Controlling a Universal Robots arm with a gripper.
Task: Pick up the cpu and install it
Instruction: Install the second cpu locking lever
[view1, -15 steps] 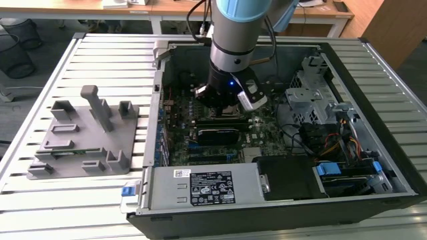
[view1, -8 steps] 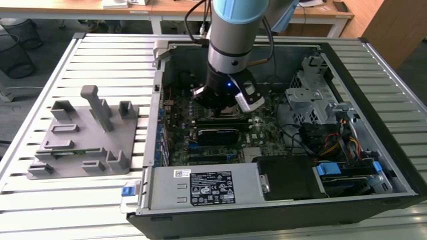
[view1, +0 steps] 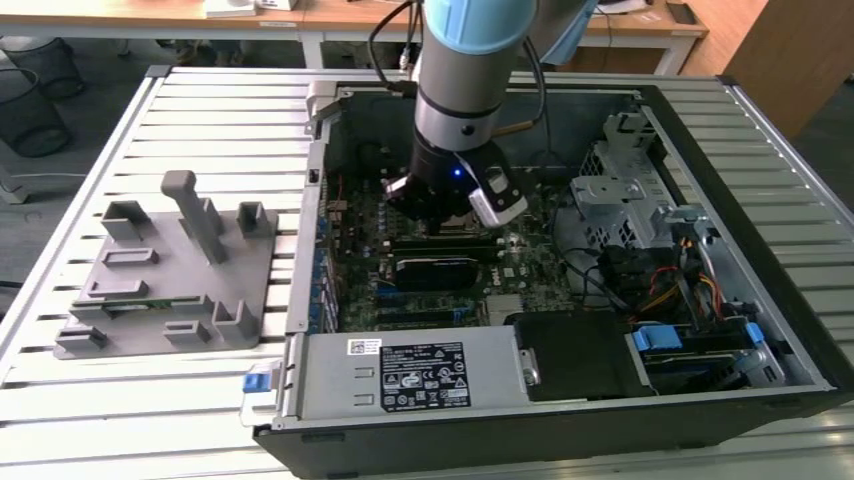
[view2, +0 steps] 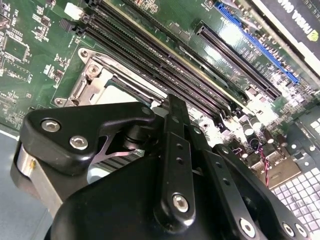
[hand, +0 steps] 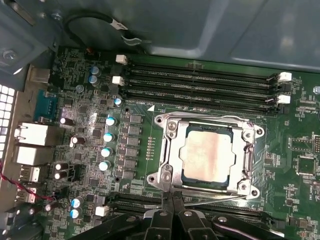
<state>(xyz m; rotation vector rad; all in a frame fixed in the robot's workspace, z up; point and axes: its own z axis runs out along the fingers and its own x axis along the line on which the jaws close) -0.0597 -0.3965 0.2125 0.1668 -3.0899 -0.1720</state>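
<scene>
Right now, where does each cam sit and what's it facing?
Exterior view: off the arm, above the open PC case; sees the arm and claw over the motherboard.
First wrist view: on the wrist, facing the cpu in its socket; claw linkage at the edge.
Second wrist view: on the wrist, behind the claw linkage.
Both wrist views share the RAM slots.

Your cpu (hand: 207, 156) is a flat square chip with a dull silver metal top and a thin dark rim. You see it lying flat and level inside the metal socket frame (hand: 166, 150) on the green motherboard (hand: 295, 130), squared to the frame, between two banks of memory slots (hand: 200, 80).
</scene>
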